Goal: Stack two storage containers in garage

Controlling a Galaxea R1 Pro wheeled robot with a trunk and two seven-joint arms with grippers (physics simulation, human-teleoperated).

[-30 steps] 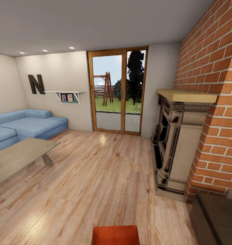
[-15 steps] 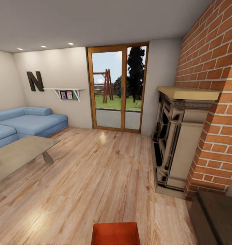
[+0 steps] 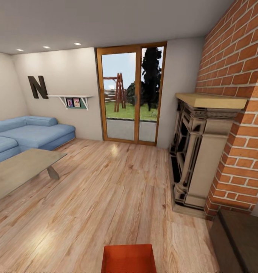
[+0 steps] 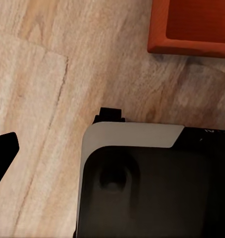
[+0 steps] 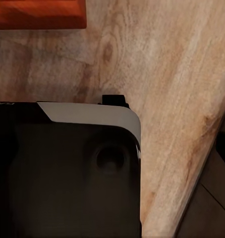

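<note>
One orange-red storage container [image 3: 129,258], one blue sofa [image 3: 28,134], one coffee table [image 3: 19,170], one fireplace [image 3: 199,151], two framed photos [image 3: 72,102]

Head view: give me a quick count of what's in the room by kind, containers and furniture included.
Orange-red storage container: 1, on the wood floor at the view's bottom edge
Blue sofa: 1
Low table: 1
Fireplace: 1
Dark cabinet: 1
Wall shelf: 1
Letter N: 1
Glass door: 1
Total: 8
</note>
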